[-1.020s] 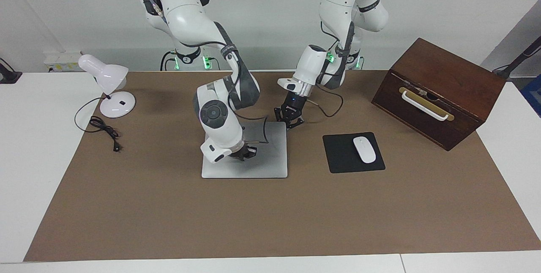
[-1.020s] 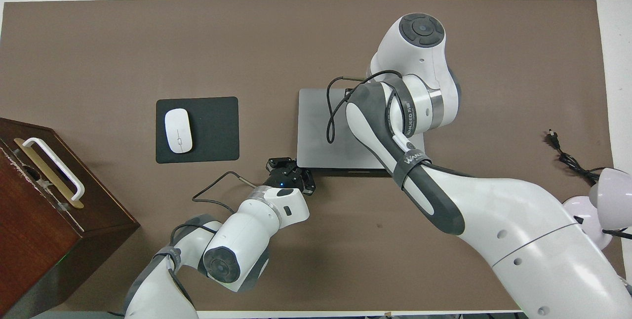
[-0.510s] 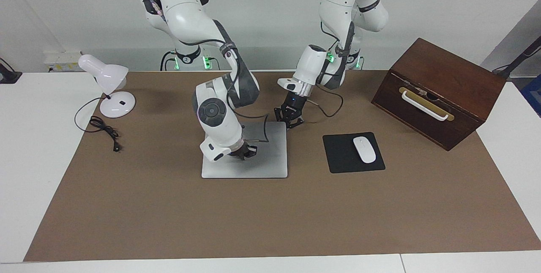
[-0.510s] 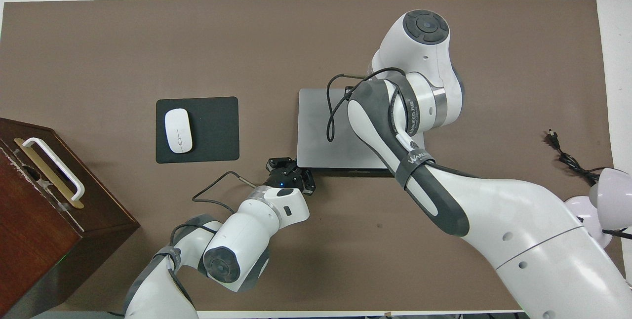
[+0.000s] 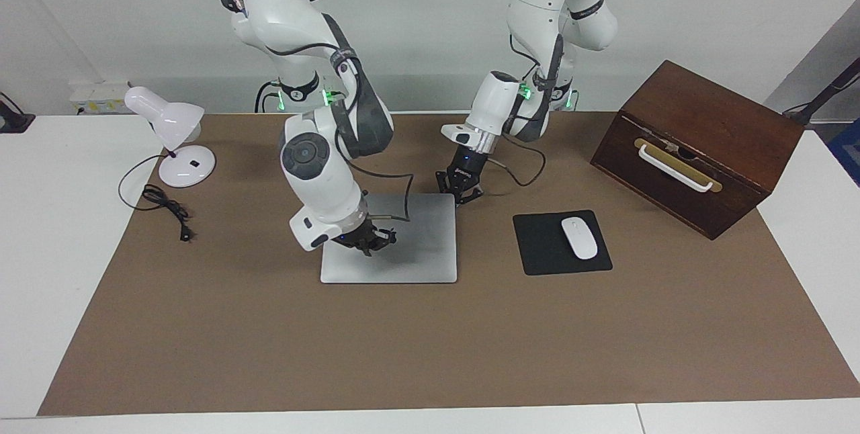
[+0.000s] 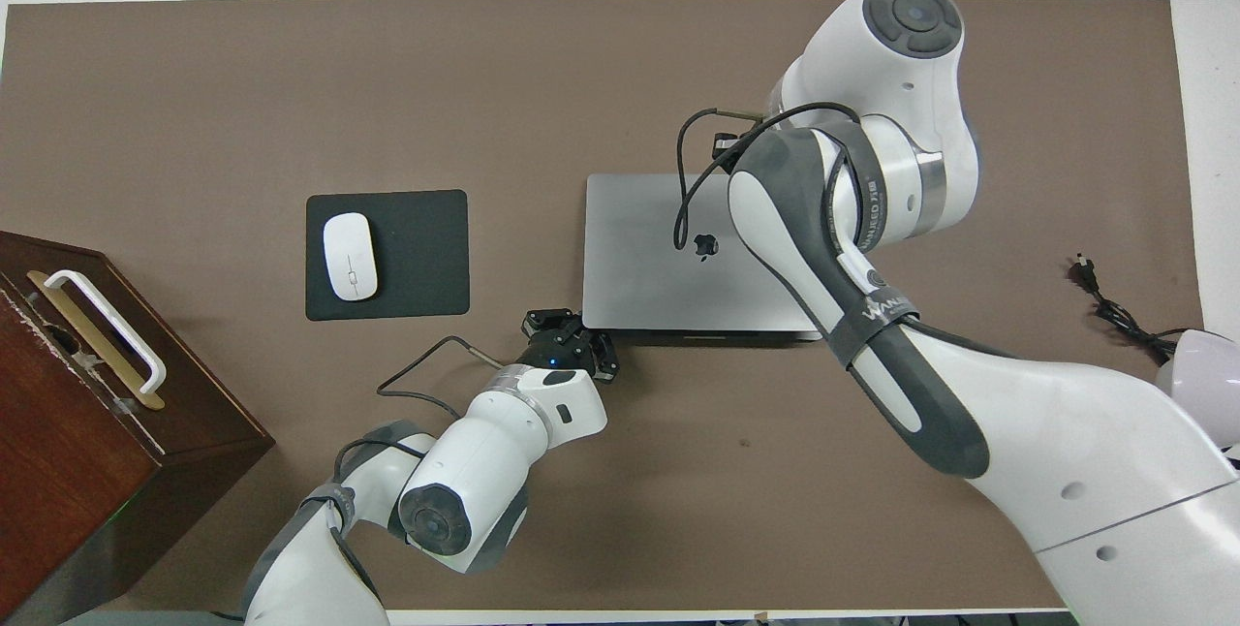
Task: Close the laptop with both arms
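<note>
The silver-grey laptop [image 5: 420, 252] lies flat on the brown mat with its lid down. Its dark apple logo shows in the overhead view [image 6: 705, 246]. My right gripper [image 5: 369, 242] hangs just above the lid, over the part toward the right arm's end of the table. In the overhead view the arm's forearm hides it. My left gripper [image 5: 460, 193] is low at the laptop's corner nearest the robots, toward the left arm's end. It also shows in the overhead view [image 6: 567, 343]. Neither gripper holds anything that I can see.
A black mouse pad [image 5: 537, 252] with a white mouse [image 5: 579, 238] lies beside the laptop toward the left arm's end. A dark wooden box [image 5: 699, 145] with a white handle stands past it. A white desk lamp [image 5: 176, 138] and its cord sit at the right arm's end.
My right arm has risen and swung toward the right arm's end, lifting its gripper off the lid and uncovering the logo. My left arm and the laptop have not moved.
</note>
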